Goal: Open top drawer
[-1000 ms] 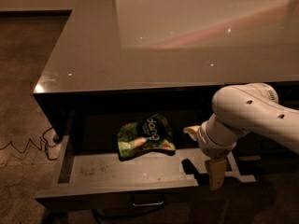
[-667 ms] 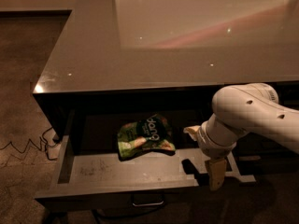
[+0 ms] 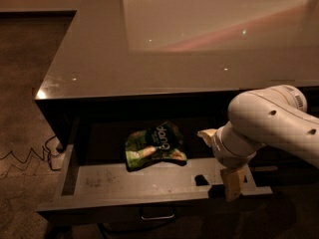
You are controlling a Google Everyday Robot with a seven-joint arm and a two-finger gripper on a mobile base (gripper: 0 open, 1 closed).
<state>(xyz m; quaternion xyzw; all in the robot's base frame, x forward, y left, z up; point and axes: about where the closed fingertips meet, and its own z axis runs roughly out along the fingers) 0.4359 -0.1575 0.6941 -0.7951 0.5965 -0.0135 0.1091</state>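
Reaching over the open top drawer (image 3: 124,180), right front edge, gripper (image 3: 219,162), fingers (image 3: 233,185) spread, holding nothing, snack bag (image 3: 154,146) inside

Dim, warm light — a pale glare patch and bright specks lie on the far table (image 3: 99,59) top. The top drawer (image 3: 149,182) is deep in shadow at its back; the end effector (image 3: 230,180), at its near right rim, is lit.
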